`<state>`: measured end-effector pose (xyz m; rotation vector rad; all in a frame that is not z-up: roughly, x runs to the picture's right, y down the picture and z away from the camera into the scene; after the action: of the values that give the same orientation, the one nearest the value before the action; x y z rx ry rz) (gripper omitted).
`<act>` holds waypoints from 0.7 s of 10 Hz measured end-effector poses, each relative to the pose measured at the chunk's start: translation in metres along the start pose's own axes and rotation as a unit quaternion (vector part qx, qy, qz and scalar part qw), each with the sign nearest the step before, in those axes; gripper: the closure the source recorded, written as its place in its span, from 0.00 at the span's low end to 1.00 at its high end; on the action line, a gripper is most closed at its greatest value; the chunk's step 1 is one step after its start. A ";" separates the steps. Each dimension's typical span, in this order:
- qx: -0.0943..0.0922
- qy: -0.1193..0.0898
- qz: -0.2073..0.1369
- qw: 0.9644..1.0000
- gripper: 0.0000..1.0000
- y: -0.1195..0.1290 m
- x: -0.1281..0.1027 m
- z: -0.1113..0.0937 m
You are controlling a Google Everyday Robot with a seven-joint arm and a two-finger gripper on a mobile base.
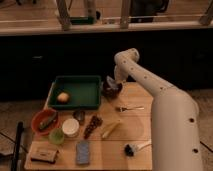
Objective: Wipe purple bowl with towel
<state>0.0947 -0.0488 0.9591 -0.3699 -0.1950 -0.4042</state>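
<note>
The purple bowl is dark and stands at the back of the wooden table, just right of the green tray. My gripper hangs at the end of the white arm and reaches down into the top of the bowl. A small pale grey patch shows at the gripper over the bowl. It may be the towel, but I cannot tell for sure. The inside of the bowl is mostly hidden by the gripper.
A green tray holds a yellowish fruit. In front are an orange bowl, a white cup, a green cup, grapes, a banana, a fork, a brush and a blue sponge.
</note>
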 end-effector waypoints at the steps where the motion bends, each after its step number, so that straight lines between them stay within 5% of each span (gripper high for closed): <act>1: 0.002 -0.004 -0.007 1.000 1.00 -0.005 -0.006 0.003; 7: 0.006 -0.040 -0.067 0.997 1.00 -0.002 -0.038 0.007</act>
<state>0.0589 -0.0348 0.9568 -0.3622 -0.3007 -0.5204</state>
